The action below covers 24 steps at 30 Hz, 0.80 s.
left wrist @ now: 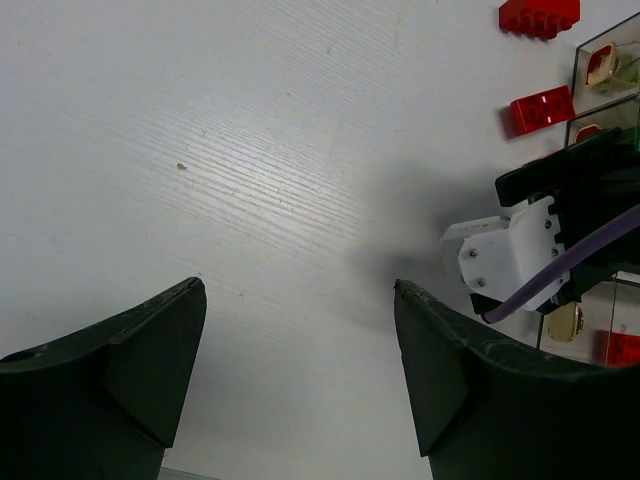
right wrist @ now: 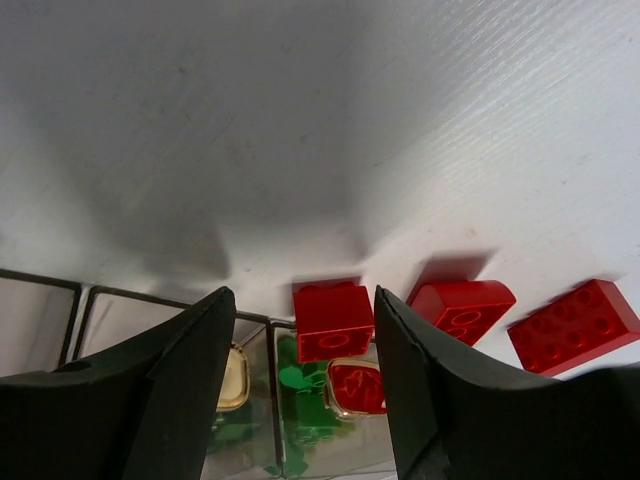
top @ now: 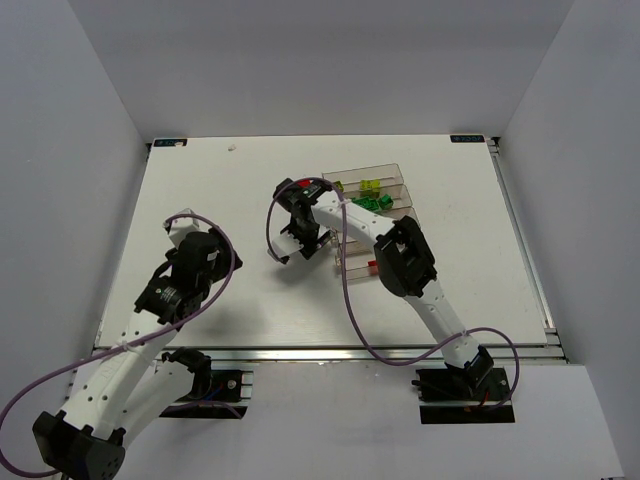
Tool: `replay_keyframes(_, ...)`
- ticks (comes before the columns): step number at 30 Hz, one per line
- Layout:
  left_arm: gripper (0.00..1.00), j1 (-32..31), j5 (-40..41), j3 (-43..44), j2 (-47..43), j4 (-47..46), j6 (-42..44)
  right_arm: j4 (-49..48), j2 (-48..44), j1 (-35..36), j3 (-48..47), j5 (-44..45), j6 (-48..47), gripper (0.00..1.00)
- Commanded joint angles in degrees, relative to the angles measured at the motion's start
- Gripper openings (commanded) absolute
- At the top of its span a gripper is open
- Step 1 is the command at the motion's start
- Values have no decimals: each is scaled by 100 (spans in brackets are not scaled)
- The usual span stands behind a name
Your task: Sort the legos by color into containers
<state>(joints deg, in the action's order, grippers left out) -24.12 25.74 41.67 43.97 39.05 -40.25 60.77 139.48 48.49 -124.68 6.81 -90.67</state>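
Right arm [top: 400, 260] reaches forward-left from its base, elbow bent over the slanted row of clear trays [top: 365, 168], wrist just off their left ends. The right gripper [right wrist: 302, 298] has its jaws partly apart around one red brick [right wrist: 333, 322] at a tray's end, daylight on the brick's left side, so not clamped. Two more red bricks [right wrist: 462, 305] lie loose on the white table [top: 200, 180] just beside it, green bricks [top: 372, 203] sit in a tray, and left arm [top: 185, 270] is folded up, well apart, with left gripper [left wrist: 298, 300] spread wide over bare table, holding nothing.
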Motion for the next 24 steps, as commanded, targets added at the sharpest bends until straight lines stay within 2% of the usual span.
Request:
replay_keyframes(1, 85, 30, 107, -27, -116, 77, -53, -66, 106, 3, -179, 461, -223, 63)
replay_keyframes(8, 85, 30, 116, -27, -204, 147, -123, -189, 272, 38, -153, 813, -284, 62)
replay_keyframes(14, 85, 30, 160, -19, -274, 200, -167, -136, 352, 47, -162, 953, -319, 55)
replay_keyframes(20, 85, 30, 177, 43, -248, 226, -167, -83, 343, 46, -153, 911, -337, 39)
replay_keyframes(21, 85, 30, 186, 60, -248, 235, -167, -48, 317, 47, -162, 858, -337, 30)
replay_keyframes(24, 85, 30, 195, 78, -248, 226, -176, -31, 124, 55, -135, 498, -293, 15)
